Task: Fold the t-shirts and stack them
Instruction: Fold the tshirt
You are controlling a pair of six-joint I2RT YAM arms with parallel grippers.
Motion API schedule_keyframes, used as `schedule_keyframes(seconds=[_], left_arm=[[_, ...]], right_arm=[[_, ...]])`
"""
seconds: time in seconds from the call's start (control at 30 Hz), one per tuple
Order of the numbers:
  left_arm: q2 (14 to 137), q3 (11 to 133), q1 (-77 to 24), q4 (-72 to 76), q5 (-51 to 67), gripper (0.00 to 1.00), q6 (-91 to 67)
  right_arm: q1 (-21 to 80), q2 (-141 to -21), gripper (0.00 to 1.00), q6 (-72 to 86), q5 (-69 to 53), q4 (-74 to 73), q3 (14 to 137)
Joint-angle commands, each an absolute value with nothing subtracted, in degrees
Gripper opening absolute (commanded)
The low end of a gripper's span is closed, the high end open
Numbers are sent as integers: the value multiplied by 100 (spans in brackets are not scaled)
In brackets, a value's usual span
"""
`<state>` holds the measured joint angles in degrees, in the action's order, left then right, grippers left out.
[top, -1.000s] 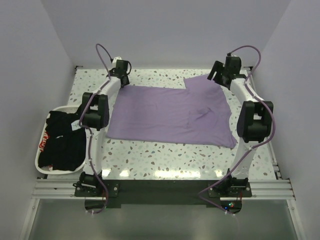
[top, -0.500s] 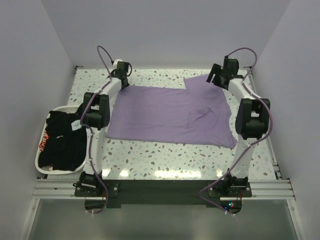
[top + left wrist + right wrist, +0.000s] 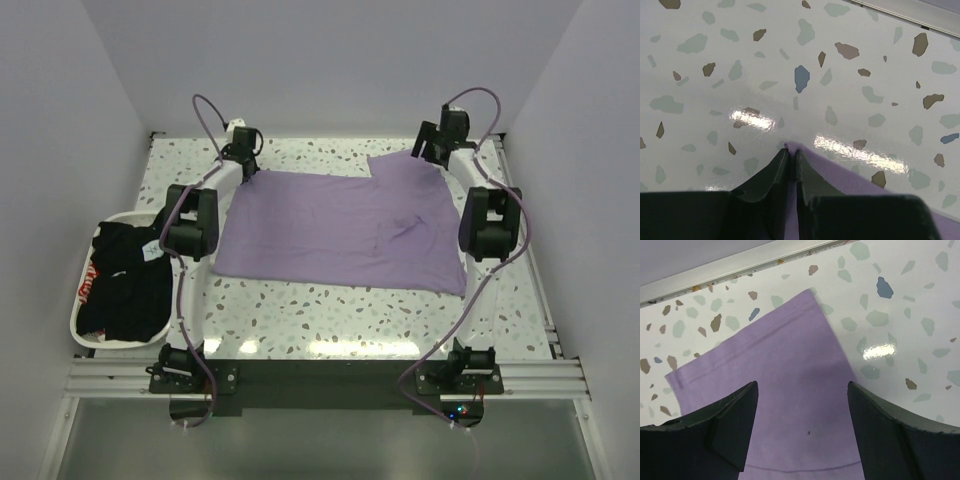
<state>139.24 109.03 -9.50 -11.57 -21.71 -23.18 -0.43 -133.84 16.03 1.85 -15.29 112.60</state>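
Note:
The lavender-purple t-shirt lies spread flat on the speckled table. My left gripper is at its far-left corner, shut on that corner of purple cloth, with a sliver of cloth between the jaws. My right gripper hovers open over the shirt's far-right sleeve, fingers apart on either side of it, not touching. Black t-shirts, one with a red-and-white print, lie heaped in the white tray at the left.
A metal rail runs along the table's far edge just beyond both grippers. White walls close in the table on three sides. The arm bases sit on the near rail.
The right arm has swung to the left and come lower, its gripper now over the sleeve's far end. The shirt's right side lies as before. The left gripper has barely moved.

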Motion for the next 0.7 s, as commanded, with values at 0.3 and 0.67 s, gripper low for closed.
schedule_keyframes(seconds=[0.3,0.67], left_arm=[[13720,10608,-897,-853,-1925,14,-2347],[13649,10503,-844,-791,-1802,14,-2390]], right_arm=[[-123,-14493,72,1651,580,-1740,12779],[-44,-14818,65,1582,334,-1837,13043]])
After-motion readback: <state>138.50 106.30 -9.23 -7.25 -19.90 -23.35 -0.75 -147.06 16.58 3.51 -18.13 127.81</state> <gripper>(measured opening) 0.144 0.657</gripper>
